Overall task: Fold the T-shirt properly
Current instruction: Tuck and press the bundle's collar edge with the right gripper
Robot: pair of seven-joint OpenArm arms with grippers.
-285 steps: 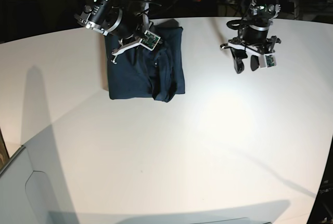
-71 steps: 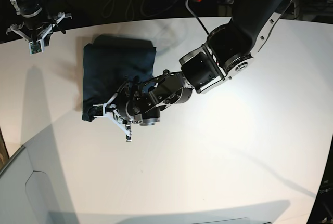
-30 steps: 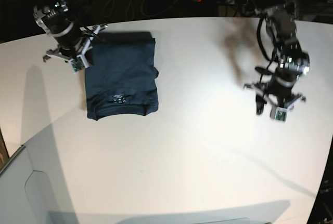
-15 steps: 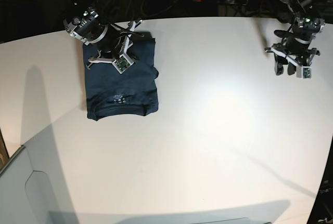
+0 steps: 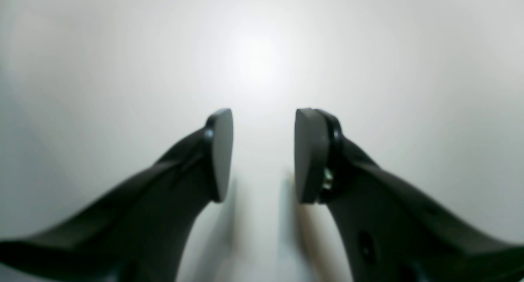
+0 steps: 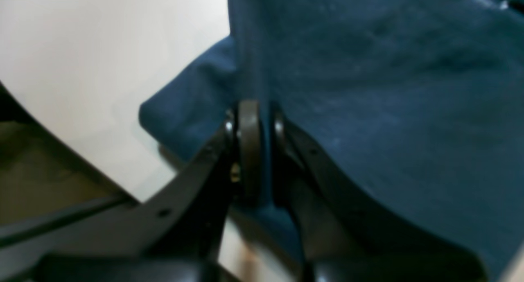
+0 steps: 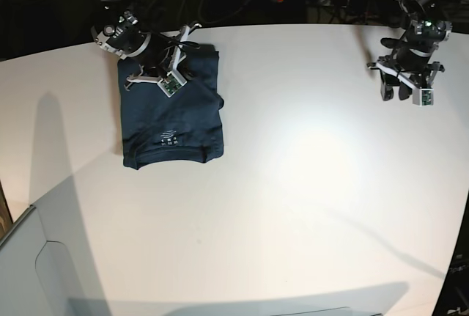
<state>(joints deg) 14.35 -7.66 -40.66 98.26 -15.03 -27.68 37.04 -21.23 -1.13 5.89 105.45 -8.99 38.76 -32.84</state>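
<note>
Folded T-shirt (image 7: 172, 114), upper left of base view, long axis top-to-bottom, collar label toward bottom; right gripper (image 6: 257, 122) pinches its top fold, left gripper (image 5: 262, 151) open, empty.

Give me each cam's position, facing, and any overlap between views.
Base: high, looks down on the white table, T-shirt, both arms.
Left wrist: on the left arm, facing bare table; left gripper open.
Right wrist: on the right arm, right gripper shut on T-shirt's edge.
Shared: base and right wrist both show the shirt.
</note>
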